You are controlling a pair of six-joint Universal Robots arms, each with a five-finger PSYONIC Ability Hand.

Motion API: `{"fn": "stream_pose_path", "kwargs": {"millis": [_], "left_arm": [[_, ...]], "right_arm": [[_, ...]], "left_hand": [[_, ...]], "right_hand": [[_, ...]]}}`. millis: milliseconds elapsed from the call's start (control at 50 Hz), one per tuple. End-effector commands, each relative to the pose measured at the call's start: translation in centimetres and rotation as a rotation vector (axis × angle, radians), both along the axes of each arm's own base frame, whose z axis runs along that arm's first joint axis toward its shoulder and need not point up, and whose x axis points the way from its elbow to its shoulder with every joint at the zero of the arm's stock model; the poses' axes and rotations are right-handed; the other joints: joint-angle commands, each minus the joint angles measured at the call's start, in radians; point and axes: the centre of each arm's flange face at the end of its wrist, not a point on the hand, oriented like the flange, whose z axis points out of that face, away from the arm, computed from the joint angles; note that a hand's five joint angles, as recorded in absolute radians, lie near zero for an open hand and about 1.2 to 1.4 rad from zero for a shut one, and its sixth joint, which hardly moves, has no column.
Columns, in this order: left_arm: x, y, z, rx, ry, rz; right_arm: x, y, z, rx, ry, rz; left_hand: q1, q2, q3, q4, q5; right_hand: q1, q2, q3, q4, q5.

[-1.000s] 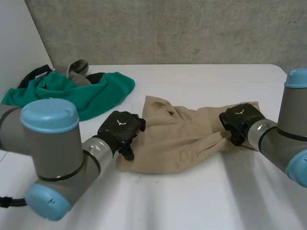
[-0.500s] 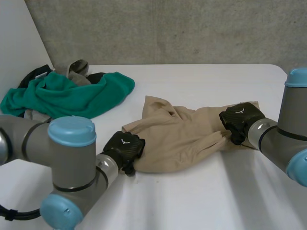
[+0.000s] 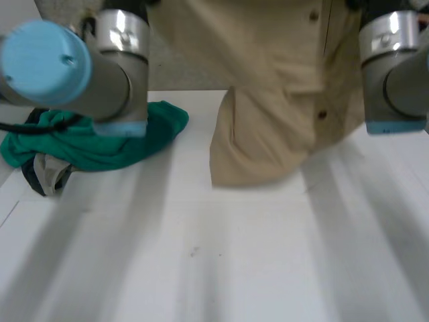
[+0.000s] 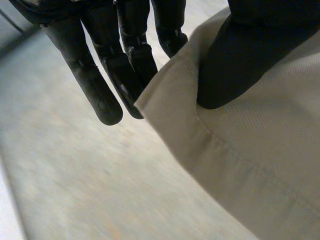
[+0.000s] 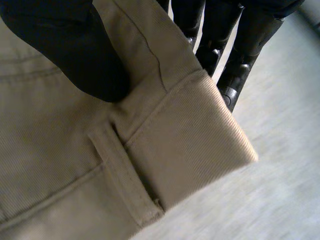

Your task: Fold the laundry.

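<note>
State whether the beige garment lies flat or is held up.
Held up, hanging. The beige garment drapes from above toward the table; the left hand and right hand each pinch an edge.

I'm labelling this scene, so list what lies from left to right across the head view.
green cloth → beige garment, hanging → right arm. The left arm overlaps the green cloth, so it is left out.

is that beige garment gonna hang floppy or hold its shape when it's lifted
Probably floppy: the beige garment hangs in soft folds. Likely not slippery: the left hand and right hand each pinch its twill edge.
</note>
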Motion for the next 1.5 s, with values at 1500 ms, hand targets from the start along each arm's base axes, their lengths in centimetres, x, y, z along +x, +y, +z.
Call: {"fn": "stream_pose_path", "kwargs": {"millis": [1500], "left_arm": [[0.5, 4.4, 4.4, -0.114, -0.035, 0.059]], "right_arm": [[-0.3, 2.5, 3.4, -0.069, 0.107, -0.18]], "left_hand": [[0.26, 0.201, 0.208, 0.199, 0.239]], "right_hand": [[0.419, 0.22, 0.217, 0.205, 0.233]]}}
